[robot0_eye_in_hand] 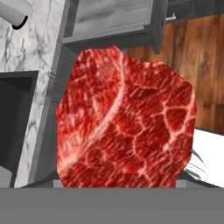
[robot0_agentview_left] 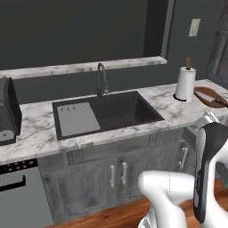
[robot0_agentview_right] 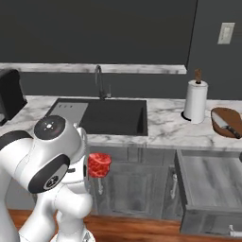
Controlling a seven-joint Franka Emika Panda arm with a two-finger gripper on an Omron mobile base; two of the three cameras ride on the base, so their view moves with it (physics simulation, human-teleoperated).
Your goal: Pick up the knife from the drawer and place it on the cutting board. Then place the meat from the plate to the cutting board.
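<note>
Knife (robot0_agentview_right: 227, 126) already on cutting board (robot0_agentview_right: 226, 120). Your gripper (robot0_agentview_right: 97, 177) clamps meat (robot0_agentview_right: 99, 165), jaws wide, well left of board. Remaining: carry meat onto board.

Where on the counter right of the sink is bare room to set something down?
Bare marble lies between the sink and the paper towel roll. Farther right is crowded: the knife already lies on the cutting board.

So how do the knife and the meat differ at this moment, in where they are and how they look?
The knife lies flat on the cutting board on the counter; the meat hangs off the counter, in front of the cabinets, at the pincer. The knife is slim, with a pale blade and dark handle; the meat is a chunky, marbled red slab. Neither is in the open drawer.
</note>
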